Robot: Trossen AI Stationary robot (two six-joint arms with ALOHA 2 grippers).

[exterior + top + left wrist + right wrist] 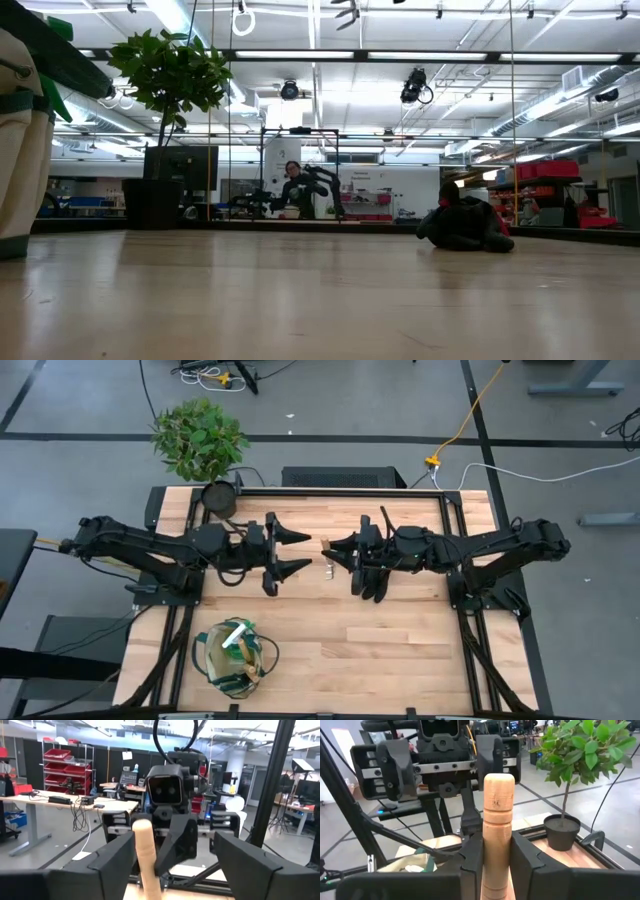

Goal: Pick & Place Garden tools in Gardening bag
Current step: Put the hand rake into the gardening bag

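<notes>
My right gripper (335,547) is above the table's middle, shut on a wooden-handled garden tool (498,815); its metal end is hidden. My left gripper (305,551) faces it from the left, open. Its fingers (105,865) stand just short of the handle (145,855) without touching it. The beige gardening bag (235,657) with green trim stands on its base near the front left, a green and white spray bottle (236,632) sticking out of its top. A black glove with a red cuff (465,225) lies on the table. My right gripper pinches the wooden handle (497,845) between its two fingers (470,855), below the handle's rounded free end (498,780). The fingers come level from the table's right side and lie across the handle. The handle stands about upright, free end up, clear of the table.
A leafy plant (200,435) in a black pot (218,497) stands at the table's far left corner. Bare wooden tabletop (380,650) stretches along the front right. In the low view the bag (20,150) fills the left edge.
</notes>
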